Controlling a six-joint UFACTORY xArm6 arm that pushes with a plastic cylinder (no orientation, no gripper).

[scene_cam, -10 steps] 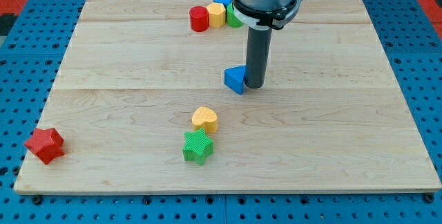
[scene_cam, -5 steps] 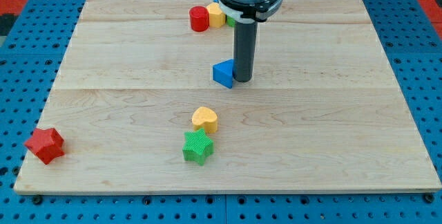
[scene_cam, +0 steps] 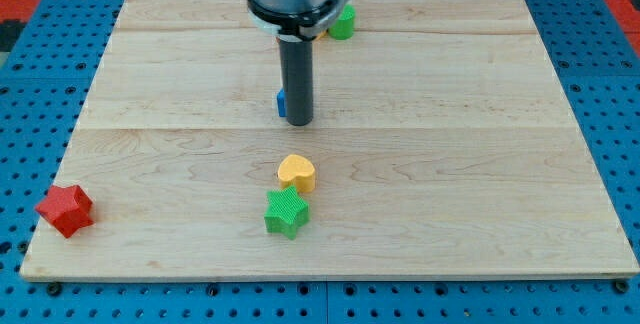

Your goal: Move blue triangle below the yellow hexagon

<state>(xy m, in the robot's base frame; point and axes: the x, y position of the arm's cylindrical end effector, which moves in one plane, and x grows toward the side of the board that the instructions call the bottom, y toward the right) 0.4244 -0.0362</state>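
Note:
My tip [scene_cam: 298, 122] rests on the wooden board [scene_cam: 470, 164] left of its middle. The blue triangle [scene_cam: 281, 103] is almost wholly hidden behind the rod; only a thin blue sliver shows at the rod's left edge, touching it. The yellow hexagon is hidden behind the arm's body at the view's top, as are the red and blue blocks that stood beside it. A green block [scene_cam: 343, 24] shows partly to the right of the arm's body.
A yellow heart [scene_cam: 296, 173] lies below my tip, with a green star [scene_cam: 286, 212] touching it from below. A red star [scene_cam: 65, 210] sits at the board's lower left corner.
My tip has slid to the view's left and pushed the blue triangle leftward with it. The arm's body now covers the red and yellow blocks at the top.

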